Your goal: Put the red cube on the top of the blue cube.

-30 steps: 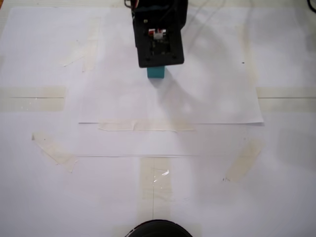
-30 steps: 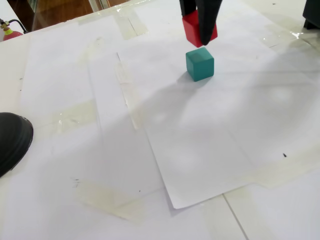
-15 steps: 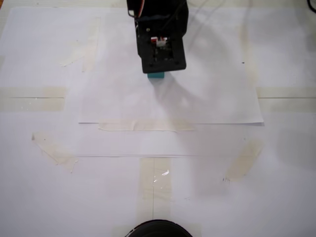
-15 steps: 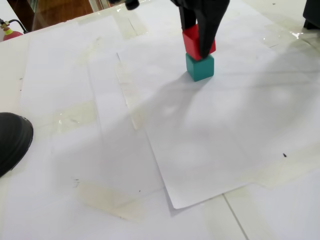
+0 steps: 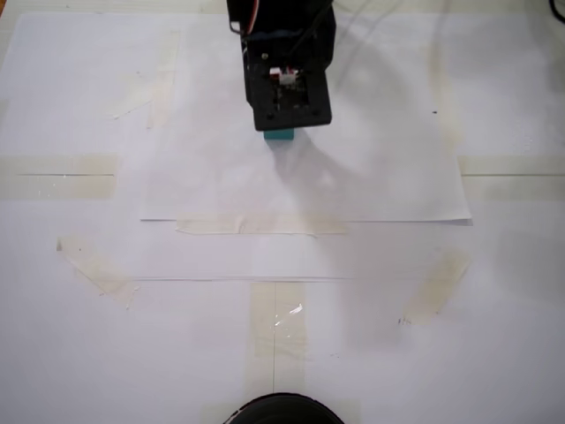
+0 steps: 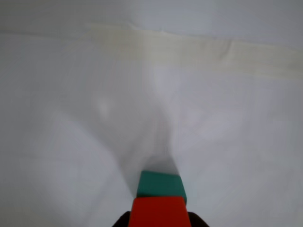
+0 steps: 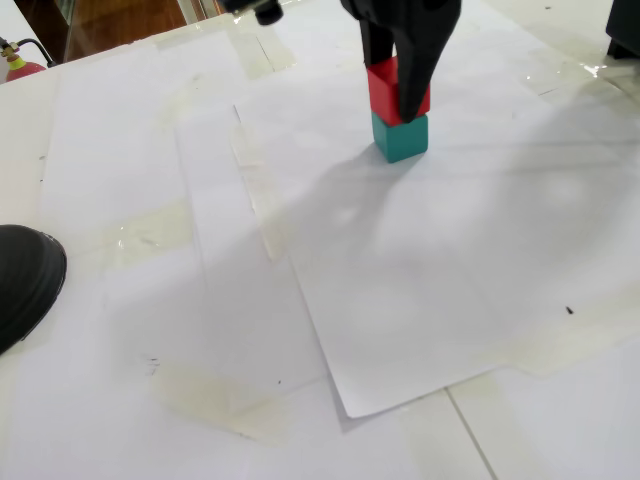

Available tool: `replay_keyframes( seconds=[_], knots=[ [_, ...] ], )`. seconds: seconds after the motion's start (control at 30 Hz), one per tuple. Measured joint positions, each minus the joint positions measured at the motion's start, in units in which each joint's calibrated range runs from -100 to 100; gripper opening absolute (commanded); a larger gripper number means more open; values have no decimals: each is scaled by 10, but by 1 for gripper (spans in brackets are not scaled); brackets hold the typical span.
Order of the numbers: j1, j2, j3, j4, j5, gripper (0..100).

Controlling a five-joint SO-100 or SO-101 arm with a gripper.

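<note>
The small matte bright red cube (image 7: 393, 88) is sitting directly on the top face of the small matte teal blue cube (image 7: 401, 136), which is resting on the white paper sheet (image 7: 420, 260) taped over the table; the black two-finger gripper (image 7: 398, 95) is reaching straight down from above, its fingers closing narrowly on the red cube's sides; in the wrist view the red cube (image 6: 157, 212) is lying right between the fingers, the teal one (image 6: 161, 185) showing just beyond it, the two looking roughly square to each other; the release, I judge, is turning on this vertical alignment, so the fingers need only part and lift straight up; in a fixed view from above, the gripper body is hiding all but an edge of the teal cube (image 5: 280, 135).
</note>
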Motion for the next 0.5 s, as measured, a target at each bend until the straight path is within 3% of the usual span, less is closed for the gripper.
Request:
replay_keyframes(
  seconds=[0.3,0.5],
  knots=[
    [0,-2,0,-3,0,14],
    [0,-10,7,-8,0,28]
  ],
)
